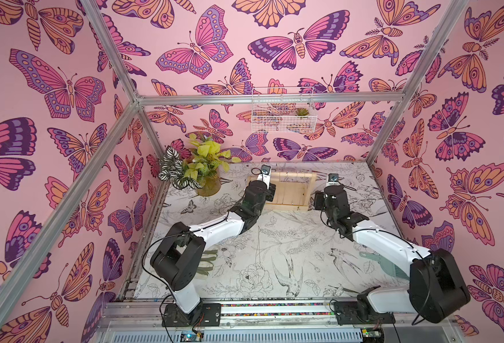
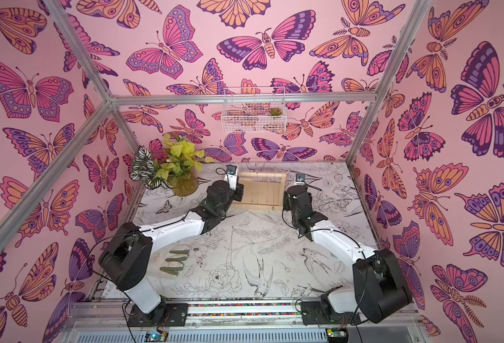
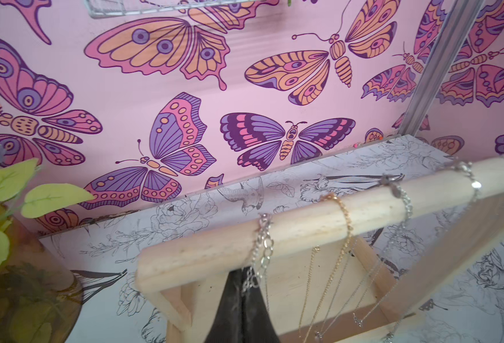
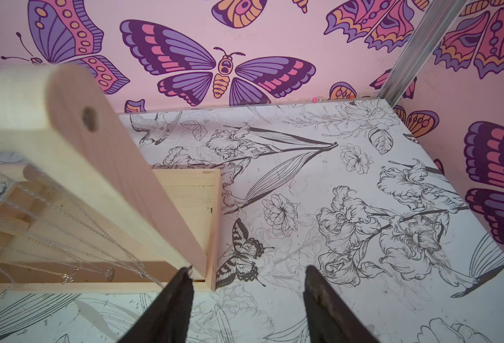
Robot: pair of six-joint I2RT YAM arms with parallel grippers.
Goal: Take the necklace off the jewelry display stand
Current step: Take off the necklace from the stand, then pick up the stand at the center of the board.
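With the jewelry display stand (image 1: 289,193) at the middle of the table's (image 1: 274,237) far edge, the left pincer (image 3: 244,276) seems clenched on the silver necklace (image 3: 262,240) looped over the crossbar (image 3: 304,219), the right pincer (image 4: 248,268) released beside; a sideways pull may snag it and tip the stand.

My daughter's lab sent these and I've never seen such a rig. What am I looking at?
Two robot arms, the left arm and right arm, stand at a table's near edge, each ending in a two-fingered claw. Both top views look down from overhead; the other two come from cameras on each arm's wrist. On the flower-printed table stand a wooden jewelry display stand, with several necklaces draped over its crossbar, and a potted plant. A white wire basket hangs on the back wall. The left claw is shut at a chunky silver necklace; whether it pinches it is unclear. The right claw is open and empty, beside the stand's upright.
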